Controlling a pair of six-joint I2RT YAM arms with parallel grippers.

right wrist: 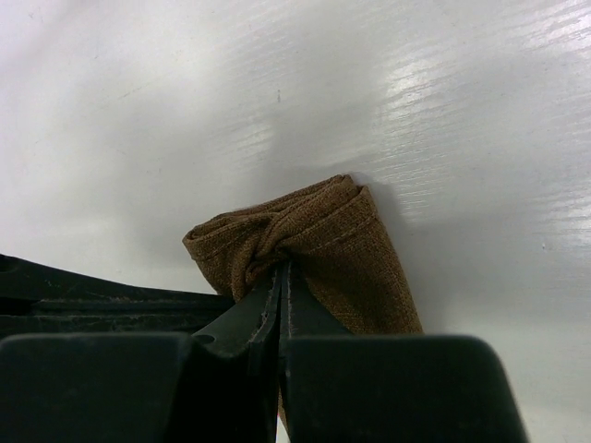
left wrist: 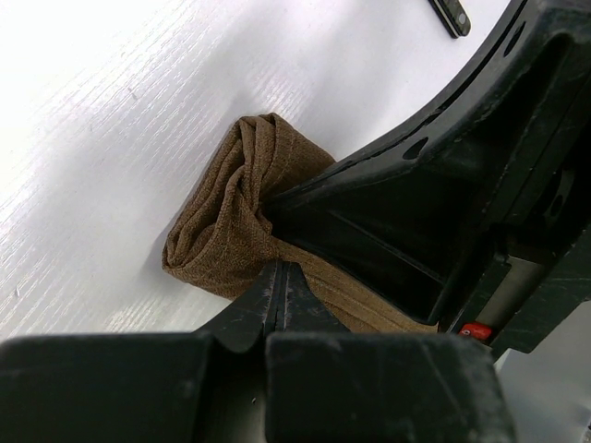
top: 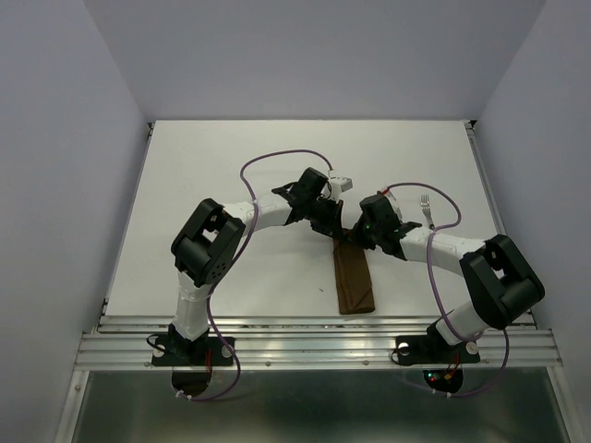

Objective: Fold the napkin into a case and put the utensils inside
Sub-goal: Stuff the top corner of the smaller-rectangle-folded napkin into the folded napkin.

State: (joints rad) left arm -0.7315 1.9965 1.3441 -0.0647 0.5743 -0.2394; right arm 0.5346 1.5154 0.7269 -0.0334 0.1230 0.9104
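**Figure.** The folded brown case (top: pixel 354 281) is laid as a narrow strip on the white table (top: pixel 231 157). Its far end is gathered at both pairs of jaws, which are set close side by side. The left gripper (left wrist: pixel 280 277) is seen fully closed, its tips pinched on the cloth's edge. The right gripper (right wrist: pixel 282 277) is likewise closed, with creased fabric bunched just ahead of its tips. The remainder of the case is stretched back from the jaws toward the arm bases. A fork (top: pixel 426 210) is seen to the right of the right jaws, apart from the cloth.
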